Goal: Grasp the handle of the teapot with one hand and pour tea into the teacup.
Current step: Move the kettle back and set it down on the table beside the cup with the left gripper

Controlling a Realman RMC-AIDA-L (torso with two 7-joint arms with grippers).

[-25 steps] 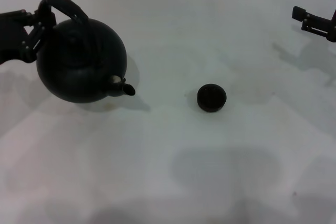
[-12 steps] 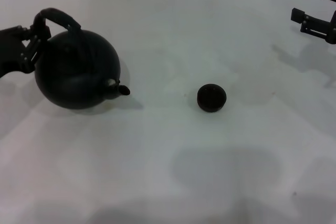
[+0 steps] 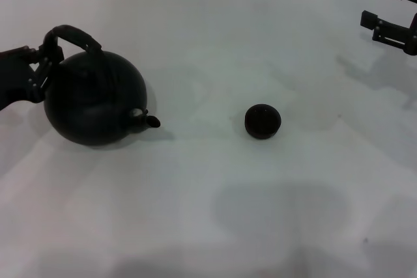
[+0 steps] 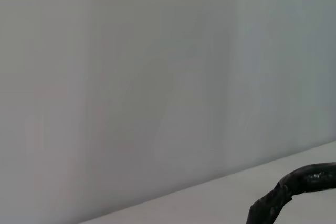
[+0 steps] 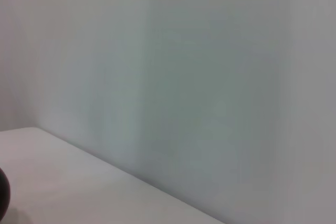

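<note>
teapot [image 3: 94,99] at table [image 3: 208,213] left, teacup [image 3: 262,121] well apart to its right, near centre

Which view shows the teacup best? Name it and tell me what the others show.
The head view: the teacup sits whole and unobstructed on the table, right of the teapot whose handle the left gripper holds. The right wrist view shows only a cut-off bit of the cup, the left none of it.

The left gripper [image 3: 44,63] is running off the head view's edge beside the teapot [image 3: 91,96], its fingertips lost against the handle [image 3: 68,36], so the grip is unclear; the left wrist view is catching only a cut-off stretch of handle [image 4: 294,190]. The right gripper [image 3: 391,11], well beyond the teacup [image 3: 262,121], is being cropped too
</note>
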